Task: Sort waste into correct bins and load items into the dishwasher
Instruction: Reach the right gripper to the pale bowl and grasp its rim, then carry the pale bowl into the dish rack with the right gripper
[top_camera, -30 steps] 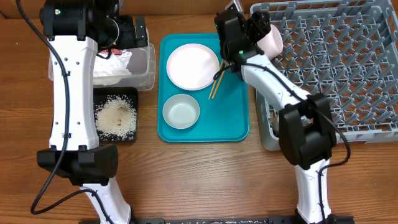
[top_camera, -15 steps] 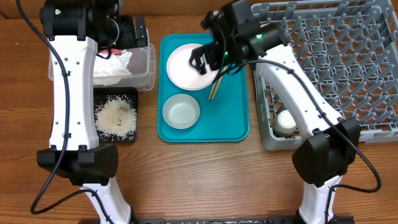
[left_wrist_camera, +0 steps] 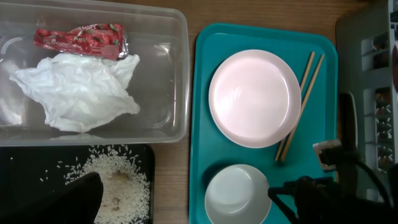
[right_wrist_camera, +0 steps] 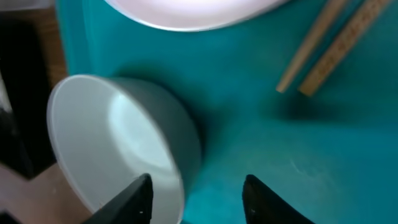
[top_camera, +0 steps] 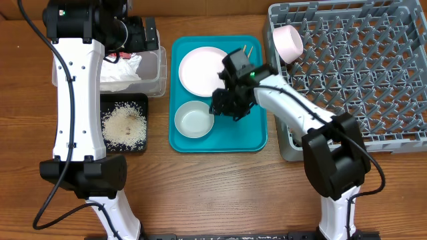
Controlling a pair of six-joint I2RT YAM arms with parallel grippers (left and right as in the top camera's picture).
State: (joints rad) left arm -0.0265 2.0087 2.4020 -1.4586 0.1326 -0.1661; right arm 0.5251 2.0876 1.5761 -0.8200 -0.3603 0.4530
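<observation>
My right gripper is open low over the teal tray. It straddles the right rim of a small white bowl, one finger over the inside and one outside. The round white-pink plate lies behind it, and the chopsticks lie to the plate's right. A pink-white cup rests on its side in the grey dish rack. My left gripper hangs open and empty above the clear tub, which holds the napkin and red wrapper. Rice lies in the black tray.
The dish rack fills the right side, its near-left corner partly covered by my right arm. The tub and black tray stand left of the teal tray with a strip of bare wood between. Both dark fingers of my left gripper show in its wrist view.
My right gripper has left the cup at the rack's far-left corner. It swung left over the plate, then came down to the bowl's rim. My left arm has not moved.
</observation>
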